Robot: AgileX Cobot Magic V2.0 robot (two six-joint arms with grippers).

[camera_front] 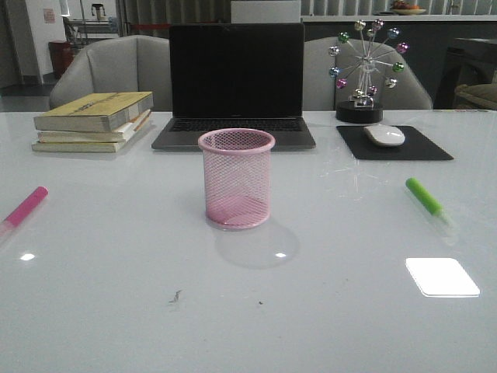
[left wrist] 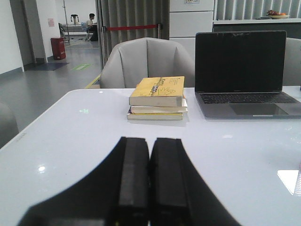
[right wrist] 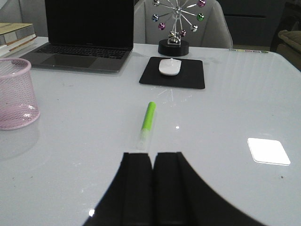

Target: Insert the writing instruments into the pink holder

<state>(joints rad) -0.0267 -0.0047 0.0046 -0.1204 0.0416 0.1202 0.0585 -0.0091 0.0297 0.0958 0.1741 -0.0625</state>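
Observation:
The pink holder (camera_front: 236,179), a wire-mesh cup, stands upright and empty at the table's middle; it also shows in the right wrist view (right wrist: 15,94). A hot pink marker (camera_front: 23,208) lies flat near the left edge. A bright green marker (camera_front: 425,197) lies flat on the right, its pale end toward the front. In the right wrist view the green marker (right wrist: 147,123) lies just beyond my right gripper (right wrist: 153,155), which is shut and empty. My left gripper (left wrist: 150,140) is shut and empty above bare table. Neither gripper shows in the front view.
A dark laptop (camera_front: 235,81) stands behind the cup. A stack of books (camera_front: 95,120) sits at back left. At back right are a black mouse pad (camera_front: 394,143) with a white mouse (camera_front: 384,134) and a metal ball ornament (camera_front: 363,70). Grey chairs stand behind the table.

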